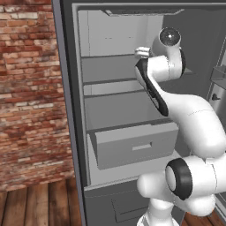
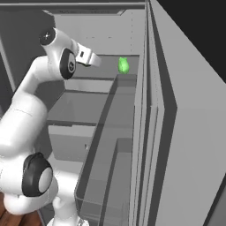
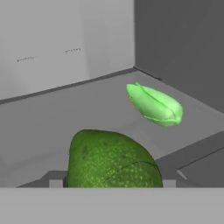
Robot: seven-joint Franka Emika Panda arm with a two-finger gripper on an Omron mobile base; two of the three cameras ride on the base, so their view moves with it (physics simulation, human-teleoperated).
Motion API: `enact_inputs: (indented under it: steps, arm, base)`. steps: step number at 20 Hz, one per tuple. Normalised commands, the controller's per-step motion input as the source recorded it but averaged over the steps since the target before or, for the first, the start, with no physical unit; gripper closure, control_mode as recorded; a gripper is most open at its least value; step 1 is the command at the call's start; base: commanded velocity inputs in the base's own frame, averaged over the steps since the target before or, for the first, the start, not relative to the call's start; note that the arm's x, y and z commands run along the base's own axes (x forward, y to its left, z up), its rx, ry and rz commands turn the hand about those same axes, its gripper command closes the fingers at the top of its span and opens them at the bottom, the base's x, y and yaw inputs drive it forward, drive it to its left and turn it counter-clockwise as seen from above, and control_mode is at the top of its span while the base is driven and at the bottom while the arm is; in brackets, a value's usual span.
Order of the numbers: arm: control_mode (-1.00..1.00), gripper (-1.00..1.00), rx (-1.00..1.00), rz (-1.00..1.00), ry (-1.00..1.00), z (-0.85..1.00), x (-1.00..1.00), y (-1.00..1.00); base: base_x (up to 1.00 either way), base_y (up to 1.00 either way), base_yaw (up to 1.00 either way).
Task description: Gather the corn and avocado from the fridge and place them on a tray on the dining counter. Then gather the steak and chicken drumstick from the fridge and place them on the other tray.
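Note:
The avocado, dark green and bumpy, sits close up in the hand view and fills the gap between my two fingertips. My gripper is shut on it, low over the upper fridge shelf. The corn, in a pale green husk, lies on the same shelf a little beyond and to the right, near the fridge's side wall. From the right base view the corn lies just past my gripper. From the left base view my gripper reaches into the fridge at upper-shelf height. Steak, chicken drumstick and trays are out of view.
The fridge stands open, with a lower shelf and a pulled-out drawer under my arm. The open door with its bins rises at the right. A brick wall and wooden floor lie to the left.

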Motion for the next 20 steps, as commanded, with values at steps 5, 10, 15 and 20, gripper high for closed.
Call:
enact_inputs:
  steps: [5, 10, 15, 20]
  arm:
    - [-1.00, 1.00, 0.00, 0.00, 0.00, 0.09, -1.00, 0.32]
    - [-1.00, 1.00, 0.00, 0.00, 0.00, 0.00, -1.00, 0.21]
    - [-1.00, 1.00, 0.00, 0.03, 0.01, 0.07, -1.00, 0.10]
    - [-1.00, 1.00, 0.00, 0.10, 0.06, 0.04, -0.94, 0.17]
  base:
    - [0.00, 0.00, 0.00]
    - [0.00, 0.00, 0.00]
    - [0.00, 0.00, 0.00]
    - [0.00, 0.00, 0.00]
